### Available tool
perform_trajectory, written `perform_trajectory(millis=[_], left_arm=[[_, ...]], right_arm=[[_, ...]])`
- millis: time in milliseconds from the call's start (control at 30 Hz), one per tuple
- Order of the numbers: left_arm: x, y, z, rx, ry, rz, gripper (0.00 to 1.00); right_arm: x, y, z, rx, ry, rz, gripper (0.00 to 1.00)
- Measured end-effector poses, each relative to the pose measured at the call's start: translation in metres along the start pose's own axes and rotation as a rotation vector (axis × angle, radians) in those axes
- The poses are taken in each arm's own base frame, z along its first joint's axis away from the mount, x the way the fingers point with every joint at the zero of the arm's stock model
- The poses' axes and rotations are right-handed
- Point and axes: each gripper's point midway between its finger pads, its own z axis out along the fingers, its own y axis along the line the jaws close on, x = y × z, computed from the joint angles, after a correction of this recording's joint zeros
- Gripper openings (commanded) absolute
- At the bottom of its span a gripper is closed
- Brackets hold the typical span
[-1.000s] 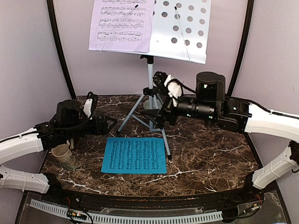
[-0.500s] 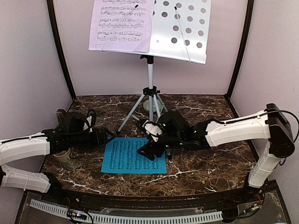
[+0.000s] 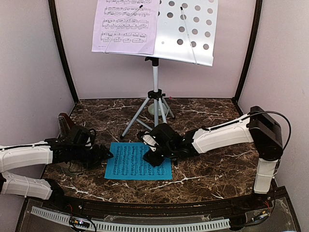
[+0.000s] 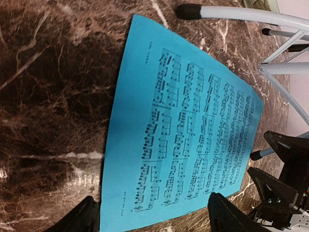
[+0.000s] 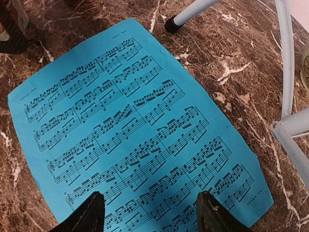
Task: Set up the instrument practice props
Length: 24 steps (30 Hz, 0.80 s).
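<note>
The silver music stand (image 3: pixel 155 77) is the bulkiest prop. It stands at the far middle of the marble table (image 3: pixel 217 159), post upright, three legs splayed, and its perforated grey tray (image 3: pixel 193 34) leans back and faces the near side. It looks light but top-heavy, so I would grip the rigid post just above the leg hub rather than the thin tray. The lilac sheet (image 3: pixel 126 24) lies on the tray's left half under a wire arm, long side up the tray and staves running left to right. It is limp paper, best left alone. The blue sheet (image 3: pixel 139 161) lies flat on the table at near middle, just in front of the tripod feet. Its long axis runs left to right and its staves run across that, near to far. In the right wrist view the head of the page seems to lie at the left end. It is thin, floppy and flush with a smooth slab, so there is little to get under. A short edge or corner is the likely hold, with a gentle nip to avoid creasing. The left gripper (image 3: pixel 104 153) is spread wide at the sheet's left edge and pinches nothing. The right gripper (image 5: pixel 149 212) is also parted, straddling the right portion low over the print; whether it touches the paper I cannot tell. The dark-brown metronome (image 3: pixel 63 122) sits far left behind the left arm, mostly hidden. It is rigid and tapered, so it should be gripped low.
</note>
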Motion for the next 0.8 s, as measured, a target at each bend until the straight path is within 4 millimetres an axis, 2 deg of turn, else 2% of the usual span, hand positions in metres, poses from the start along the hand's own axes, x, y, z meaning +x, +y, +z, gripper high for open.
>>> perform_trajectory(millis=[267, 467, 800], left_arm=[[0.030, 0.033, 0.014, -0.059, 0.093, -0.100, 0.75], [0.025, 0.017, 0.027, 0.002, 0.101, -0.105, 0.73], [0.015, -0.010, 0.046, 0.125, 0.094, -0.085, 0.72]], right_arm=[[0.027, -0.005, 0.018, 0.036, 0.086, -0.012, 0.51], [0.044, -0.003, 0.031, 0.031, 0.135, -0.021, 0.42], [0.037, 0.011, 0.039, -0.045, 0.108, -0.017, 0.36]])
